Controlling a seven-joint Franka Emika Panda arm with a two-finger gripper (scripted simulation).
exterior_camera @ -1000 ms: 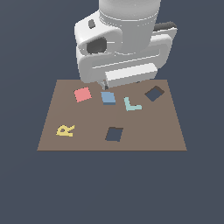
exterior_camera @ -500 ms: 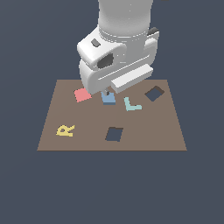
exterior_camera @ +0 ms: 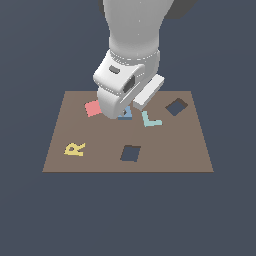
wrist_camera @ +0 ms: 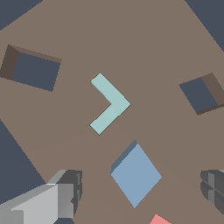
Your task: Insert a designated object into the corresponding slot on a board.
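We find the blue square block (wrist_camera: 136,175) lying flat on the board (exterior_camera: 190,150), partly hidden behind the gripper (exterior_camera: 121,114) in the exterior view, centre frame; about half of it shows. The pink square (exterior_camera: 93,108) is covered at its right edge too. Since half a second ago the arm has dropped lower over the block. It stands near-vertical. In the wrist view the fingers (wrist_camera: 65,192) are spread wide, either side of the block, touching nothing. The slot (exterior_camera: 130,153) sits lower centre, well apart from the block.
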